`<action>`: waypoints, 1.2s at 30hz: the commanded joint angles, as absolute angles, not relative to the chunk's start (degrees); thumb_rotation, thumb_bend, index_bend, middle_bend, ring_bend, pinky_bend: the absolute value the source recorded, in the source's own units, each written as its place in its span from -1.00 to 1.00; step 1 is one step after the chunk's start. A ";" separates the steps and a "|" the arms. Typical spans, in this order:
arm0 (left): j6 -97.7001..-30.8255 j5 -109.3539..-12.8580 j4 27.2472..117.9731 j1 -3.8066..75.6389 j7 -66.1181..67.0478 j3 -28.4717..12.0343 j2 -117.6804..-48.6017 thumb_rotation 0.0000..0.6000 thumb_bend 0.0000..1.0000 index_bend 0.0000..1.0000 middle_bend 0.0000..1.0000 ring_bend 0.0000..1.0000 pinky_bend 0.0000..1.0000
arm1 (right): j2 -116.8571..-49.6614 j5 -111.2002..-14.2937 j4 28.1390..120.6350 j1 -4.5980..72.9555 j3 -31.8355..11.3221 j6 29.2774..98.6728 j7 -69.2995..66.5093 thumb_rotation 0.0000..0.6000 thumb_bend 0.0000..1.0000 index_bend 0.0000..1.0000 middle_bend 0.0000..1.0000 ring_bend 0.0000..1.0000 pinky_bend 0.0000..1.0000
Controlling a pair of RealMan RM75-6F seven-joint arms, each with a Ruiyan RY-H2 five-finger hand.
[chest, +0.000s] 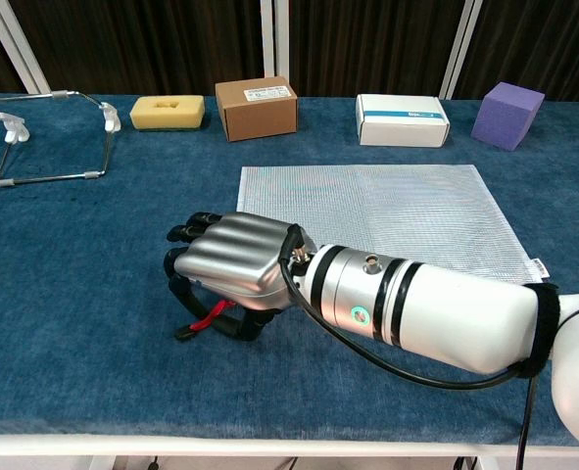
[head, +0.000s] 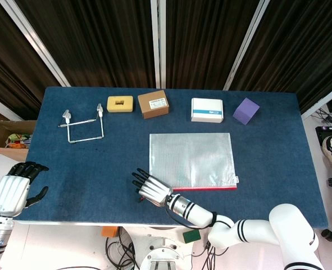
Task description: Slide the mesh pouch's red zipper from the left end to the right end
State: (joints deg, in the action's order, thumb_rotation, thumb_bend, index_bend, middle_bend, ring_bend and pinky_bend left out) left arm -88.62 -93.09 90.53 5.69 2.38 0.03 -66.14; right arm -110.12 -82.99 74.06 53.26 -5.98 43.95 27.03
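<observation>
The silvery mesh pouch [head: 191, 158] lies flat at the middle of the blue table [head: 70, 169], its red zipper strip [head: 208, 188] running along the near edge. My right hand [head: 151, 190] sits palm down over the zipper's left end. In the chest view the right hand [chest: 235, 264] has its fingers curled down around the red pull tab [chest: 208, 315], which sticks out to the left from under the palm, thumb beneath it. My forearm hides the rest of the zipper there. My left hand [head: 11, 191] hangs off the table's near left corner, holding nothing.
Along the far edge stand a yellow sponge [head: 119, 103], a brown box [head: 153, 104], a white box [head: 207, 109] and a purple block [head: 245, 111]. A wire rack [head: 82, 125] lies at the far left. A cardboard box [head: 8, 132] sits beyond the left edge.
</observation>
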 commanded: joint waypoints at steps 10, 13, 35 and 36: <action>-88.61 -92.95 90.21 5.54 2.01 0.03 -66.19 1.00 -0.48 -0.30 -0.32 -0.50 -0.47 | -112.15 -83.03 72.05 53.45 -5.69 45.08 26.56 1.00 -0.12 0.11 -0.50 -1.00 -1.00; -88.72 -92.98 90.10 5.48 1.91 0.01 -66.23 1.00 -0.48 -0.31 -0.32 -0.51 -0.47 | -112.55 -83.34 71.59 53.43 -5.64 45.62 26.01 1.00 -0.12 0.17 -0.47 -1.00 -1.00; -79.00 -87.32 85.69 10.48 -18.05 -2.65 -68.79 1.00 -0.48 -0.35 -0.37 -0.52 -0.47 | -99.30 -94.53 82.35 48.54 -3.16 61.56 19.94 1.00 -0.08 0.40 -0.36 -1.00 -1.00; -78.06 -87.32 85.25 11.22 -19.43 -2.87 -69.22 1.00 -0.48 -0.35 -0.37 -0.52 -0.47 | -98.14 -95.19 83.24 48.32 -3.06 62.29 19.66 1.00 -0.08 0.40 -0.36 -1.00 -1.00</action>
State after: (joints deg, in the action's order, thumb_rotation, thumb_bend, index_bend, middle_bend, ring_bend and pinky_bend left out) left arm -81.80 -88.95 86.69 8.82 -14.16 -1.81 -68.04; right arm -100.52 -93.36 81.14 49.27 -3.61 60.29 20.54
